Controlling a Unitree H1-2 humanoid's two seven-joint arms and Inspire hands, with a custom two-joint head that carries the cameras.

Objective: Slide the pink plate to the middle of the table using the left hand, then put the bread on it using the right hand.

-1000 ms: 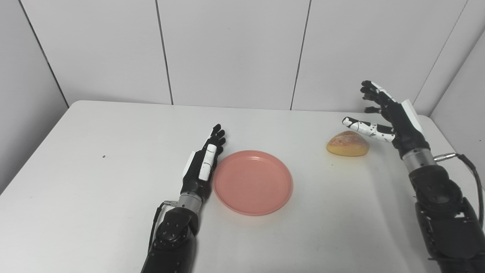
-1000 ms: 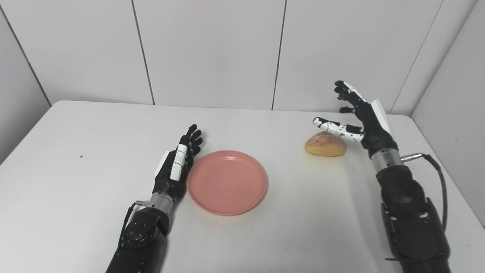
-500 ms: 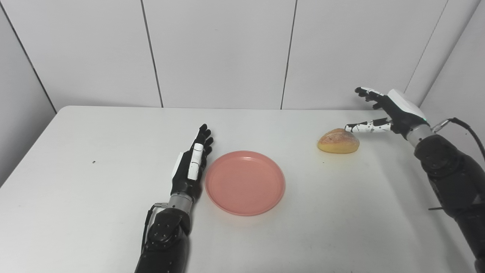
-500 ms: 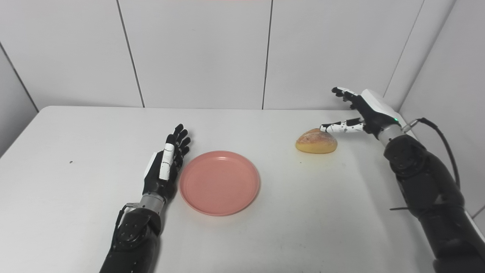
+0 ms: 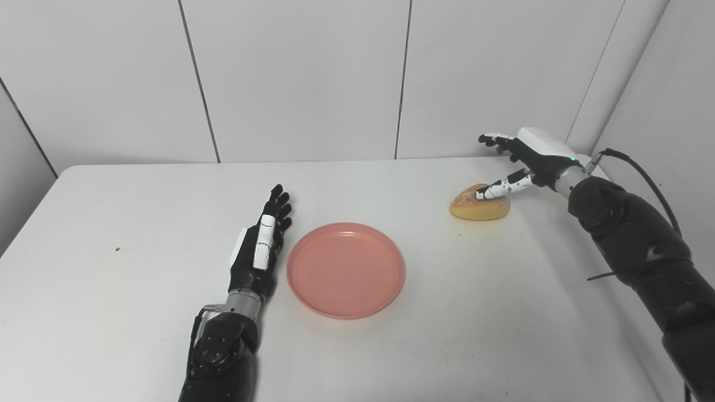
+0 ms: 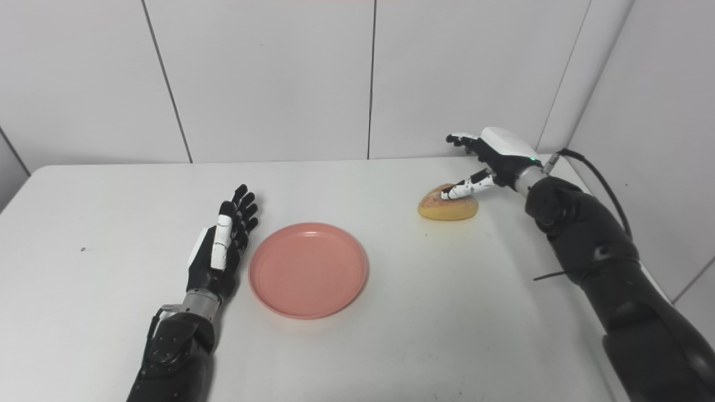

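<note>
A white table stands against pale panelled walls. The right hand hangs over the bread at the far right of the table, fingers spread wide above the loaf and holding nothing; its thumb lies across the top of the crust, though whether it touches cannot be told. The left hand is held open and upright on its edge, palm toward the plate, fingers straight and apart, just beside the left rim of the pink plate. The plate sits near the table's middle, well apart from the bread.
</note>
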